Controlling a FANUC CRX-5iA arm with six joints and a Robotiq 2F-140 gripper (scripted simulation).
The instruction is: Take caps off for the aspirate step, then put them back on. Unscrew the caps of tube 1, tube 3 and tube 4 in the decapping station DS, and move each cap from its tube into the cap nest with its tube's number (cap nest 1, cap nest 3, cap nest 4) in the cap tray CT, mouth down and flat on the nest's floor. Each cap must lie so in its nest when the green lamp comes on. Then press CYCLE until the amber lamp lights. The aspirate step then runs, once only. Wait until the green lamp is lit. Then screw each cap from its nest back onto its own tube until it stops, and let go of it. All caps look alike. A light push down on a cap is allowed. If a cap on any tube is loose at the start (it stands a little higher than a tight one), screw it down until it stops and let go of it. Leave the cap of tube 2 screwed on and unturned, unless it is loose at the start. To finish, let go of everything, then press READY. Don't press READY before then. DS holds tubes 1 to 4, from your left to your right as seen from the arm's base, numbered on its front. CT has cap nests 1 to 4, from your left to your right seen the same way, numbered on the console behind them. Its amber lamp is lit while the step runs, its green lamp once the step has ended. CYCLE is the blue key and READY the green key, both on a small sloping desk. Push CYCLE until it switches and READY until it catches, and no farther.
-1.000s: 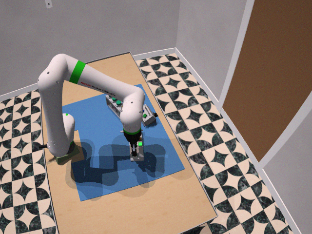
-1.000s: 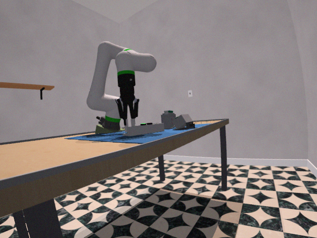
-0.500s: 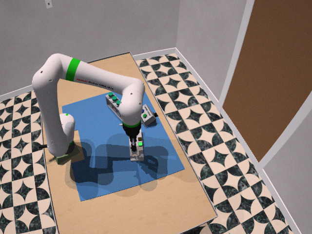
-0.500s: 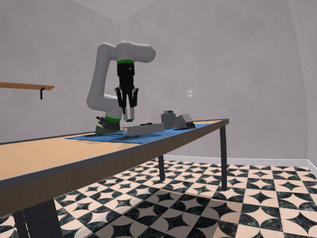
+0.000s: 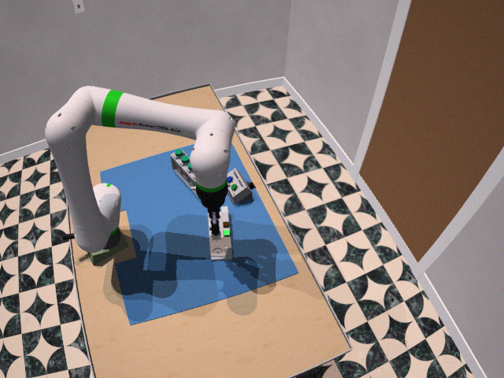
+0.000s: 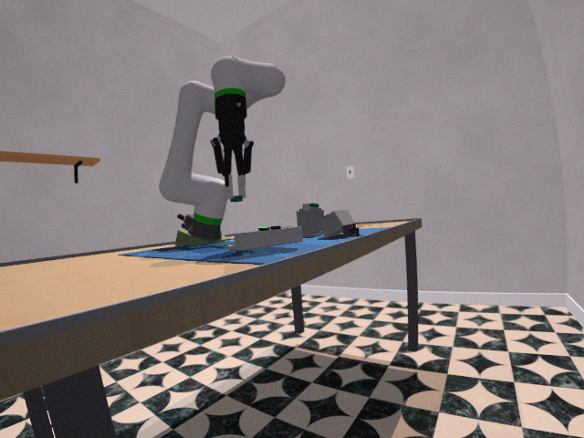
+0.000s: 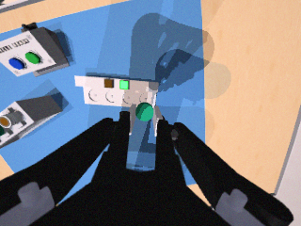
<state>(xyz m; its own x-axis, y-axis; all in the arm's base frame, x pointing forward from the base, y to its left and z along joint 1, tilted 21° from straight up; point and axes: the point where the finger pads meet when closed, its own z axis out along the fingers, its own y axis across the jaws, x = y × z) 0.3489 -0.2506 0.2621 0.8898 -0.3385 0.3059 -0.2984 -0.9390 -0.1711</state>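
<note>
My gripper (image 6: 234,192) is shut on a green cap (image 7: 144,112) and holds it well above the cap tray (image 6: 267,236). In the wrist view the cap hangs over the right end of the white tray (image 7: 118,90); the three nests to its left look empty. The tray's green lamp (image 7: 124,85) is lit and the amber lamp (image 7: 108,83) is dark. The decapping station (image 5: 183,164) stands behind the arm's wrist with green caps (image 5: 178,152) on its far tubes. One open tube mouth (image 7: 5,121) shows at the wrist view's left edge.
The sloping key desk (image 5: 238,186) with the blue key (image 5: 230,178) and the green key (image 5: 234,187) stands beside the station, a little beyond the tray. Everything sits on a blue mat (image 5: 162,227) on the wooden table. The arm's base (image 5: 101,244) is at the mat's left.
</note>
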